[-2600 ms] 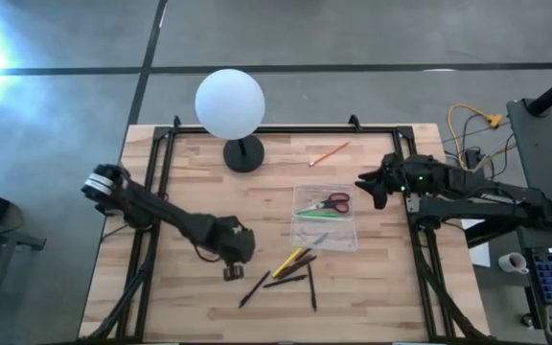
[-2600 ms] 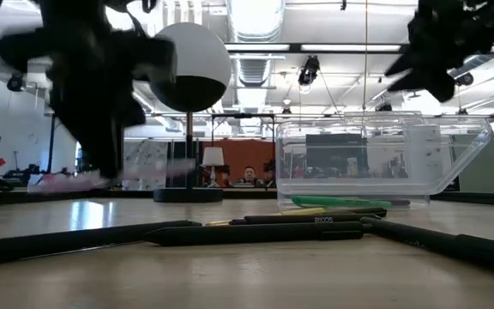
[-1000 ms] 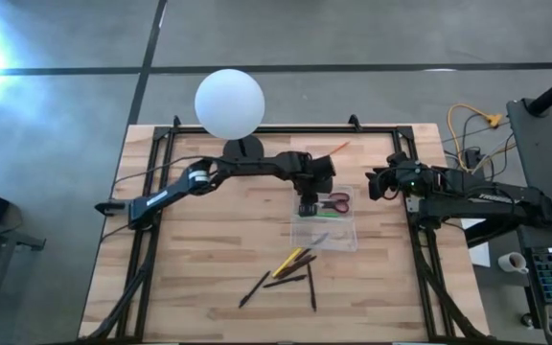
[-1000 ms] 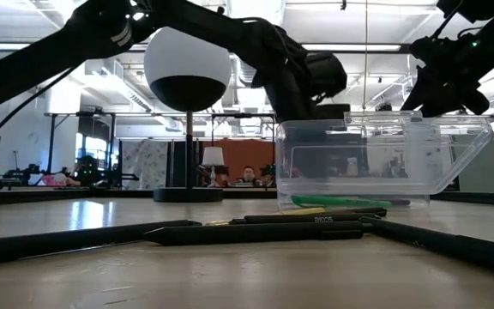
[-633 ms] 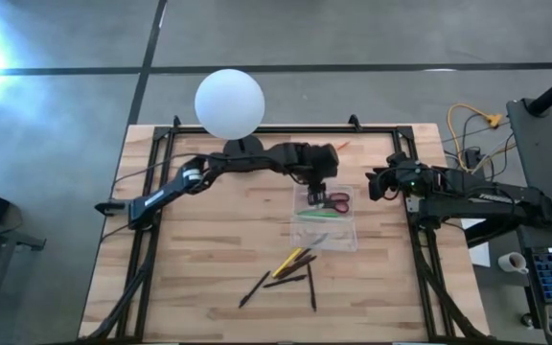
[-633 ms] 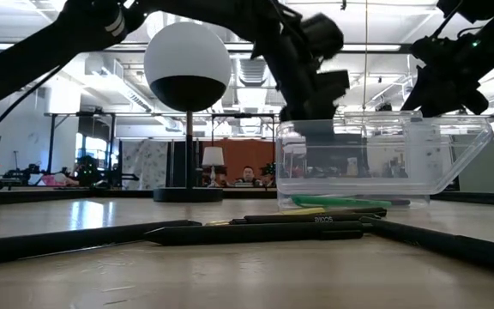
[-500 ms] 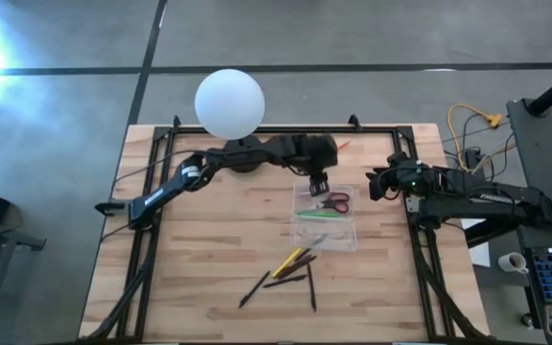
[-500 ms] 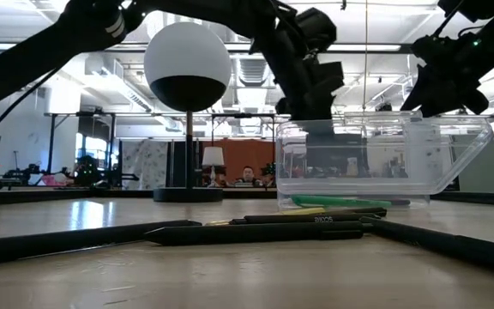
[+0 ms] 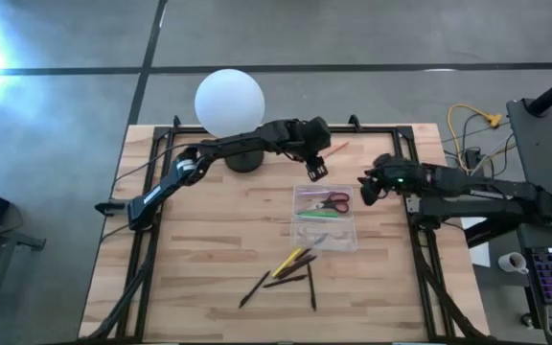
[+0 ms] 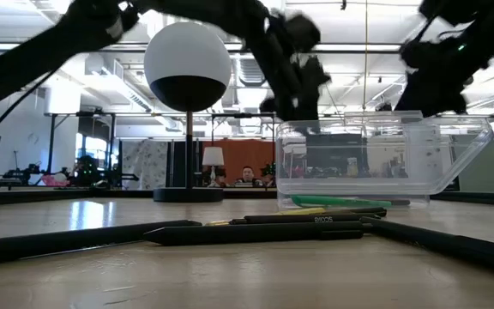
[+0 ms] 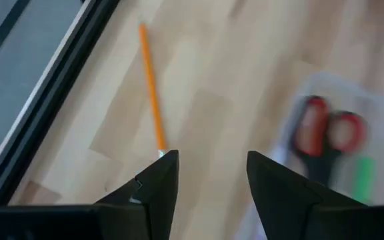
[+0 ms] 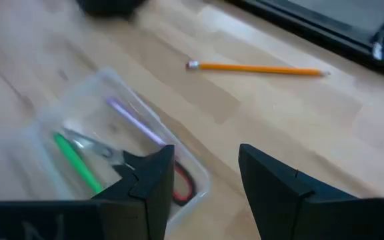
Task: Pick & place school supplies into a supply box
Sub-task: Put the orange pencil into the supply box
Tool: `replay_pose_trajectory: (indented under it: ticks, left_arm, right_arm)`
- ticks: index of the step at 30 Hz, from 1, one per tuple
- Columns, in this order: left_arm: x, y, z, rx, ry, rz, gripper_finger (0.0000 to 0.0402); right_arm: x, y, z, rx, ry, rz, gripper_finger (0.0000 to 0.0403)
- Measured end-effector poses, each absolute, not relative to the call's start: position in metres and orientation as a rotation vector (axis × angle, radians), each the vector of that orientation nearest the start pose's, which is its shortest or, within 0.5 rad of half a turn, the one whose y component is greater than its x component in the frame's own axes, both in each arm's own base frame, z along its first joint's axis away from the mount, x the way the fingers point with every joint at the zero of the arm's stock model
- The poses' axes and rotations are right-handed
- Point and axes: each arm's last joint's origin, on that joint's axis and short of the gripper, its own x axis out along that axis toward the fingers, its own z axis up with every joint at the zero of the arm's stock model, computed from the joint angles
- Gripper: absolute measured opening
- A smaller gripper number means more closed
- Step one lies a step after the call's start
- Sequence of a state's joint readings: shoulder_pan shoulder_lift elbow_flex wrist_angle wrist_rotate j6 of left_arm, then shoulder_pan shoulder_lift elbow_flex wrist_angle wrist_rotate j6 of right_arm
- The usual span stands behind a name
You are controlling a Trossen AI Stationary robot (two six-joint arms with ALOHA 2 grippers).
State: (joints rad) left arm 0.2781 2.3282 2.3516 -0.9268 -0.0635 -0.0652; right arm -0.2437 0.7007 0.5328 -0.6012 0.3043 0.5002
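The clear supply box (image 9: 325, 218) sits flat on the wooden table right of centre. It holds red-handled scissors (image 9: 334, 202), a green marker (image 9: 312, 216) and a pink pen (image 12: 136, 124). My left gripper (image 9: 316, 171) hangs open above the table just beyond the box's far edge, with nothing between its fingers (image 11: 159, 180). Ahead of it an orange pencil (image 11: 151, 93) lies flat near the far rail. My right gripper (image 9: 366, 186) is open and empty in the air, off the box's right side. Dark pens and a yellow pencil (image 9: 290, 268) lie loose nearer the front.
A white globe lamp (image 9: 229, 103) on a black base (image 9: 244, 156) stands at the far edge, beside the left arm. Black frame rails (image 9: 161, 163) border the tabletop. Bare wood lies left of the box. In the low view, long dark pens (image 10: 256, 230) lie across the foreground.
My left gripper has risen out of the supply box and gone toward the table's far edge, rolling as it went; the pink pen stays in the box. My right gripper has edged toward the box and rolled a little.
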Motion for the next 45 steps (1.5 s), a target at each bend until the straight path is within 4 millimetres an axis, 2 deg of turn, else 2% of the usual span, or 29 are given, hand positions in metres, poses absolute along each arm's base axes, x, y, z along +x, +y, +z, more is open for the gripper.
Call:
replay_pose_trajectory:
  ticks: [4,6,13,17,21,26,29,31,36,40,45]
  left_arm:
    - [0.475,0.117,0.306,-0.142,0.907,0.309,0.0161]
    - [0.473,0.108,0.308,-0.141,0.917,0.311,0.0161]
    - [0.460,0.080,0.315,-0.206,0.942,0.336,0.0161]
    - [0.448,0.062,0.316,-0.195,0.950,0.422,0.0161]
    - [0.438,0.053,0.318,-0.234,0.861,0.571,0.0161]
    - [0.442,0.055,0.299,-0.317,0.733,0.603,0.0161]
    - [0.443,0.055,0.296,-0.328,0.687,0.590,0.0161]
    - [0.443,0.058,0.295,-0.337,0.672,0.589,0.0161]
    - [0.442,0.093,0.276,-0.465,0.660,0.580,0.0146]
    - [0.440,0.111,0.268,-0.374,0.653,0.588,0.0115]
    - [0.439,0.130,0.249,-0.465,0.665,0.633,0.0102]
  right_arm:
    - [0.157,-0.061,0.224,0.295,0.744,-0.717,0.0160]
    - [0.169,-0.075,0.226,0.244,0.808,-0.709,0.0160]
    - [0.198,-0.140,0.223,0.112,1.047,-0.525,0.0159]
    - [0.213,-0.164,0.223,0.003,1.122,-0.464,0.0159]
    - [0.229,-0.183,0.220,0.056,1.130,-0.489,0.0159]
    - [0.235,-0.207,0.203,0.127,1.241,-0.502,0.0157]
    - [0.232,-0.219,0.191,0.150,1.348,-0.477,0.0146]
    - [0.230,-0.227,0.189,0.199,1.382,-0.497,0.0135]
    - [0.221,-0.238,0.192,0.337,1.381,-0.531,0.0107]
    - [0.212,-0.238,0.203,0.310,1.351,-0.531,0.0095]
    - [0.203,-0.237,0.216,0.306,1.299,-0.570,0.0103]
